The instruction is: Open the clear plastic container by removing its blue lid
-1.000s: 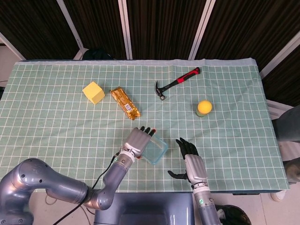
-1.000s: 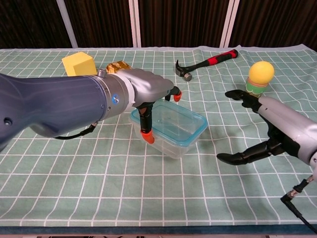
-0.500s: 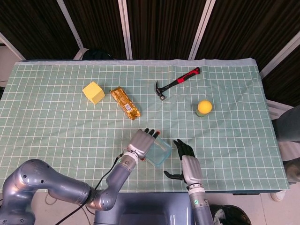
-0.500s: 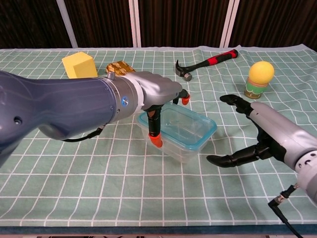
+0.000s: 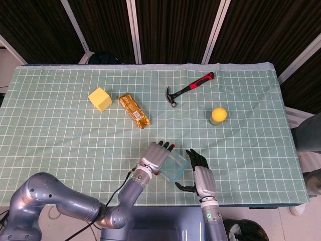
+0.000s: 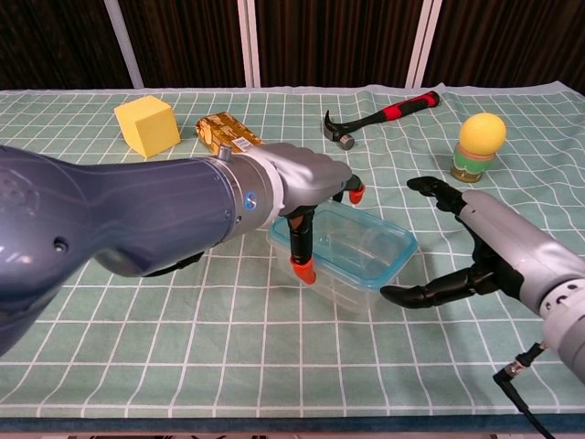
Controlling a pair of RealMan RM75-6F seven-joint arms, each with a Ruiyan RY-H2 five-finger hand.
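Note:
The clear plastic container with its blue lid rim lies near the table's front edge, right of centre; the head view shows the container too. My left hand grips it from above, an orange-tipped thumb down the near wall and fingers over the far rim. This left hand covers the container's left part. My right hand is spread just right of it and holds nothing, its lower fingertip close to the right corner. From the head camera the right hand sits beside the container.
Far side of the green checked cloth: a yellow cube, a gold snack bar, a red-handled hammer and a yellow ball on a green stand. The table's front edge runs just below both hands.
My left hand has slid the container rightward and nearer the front edge, towards the right hand. The right hand has come in a little, and the gap between them is smaller.

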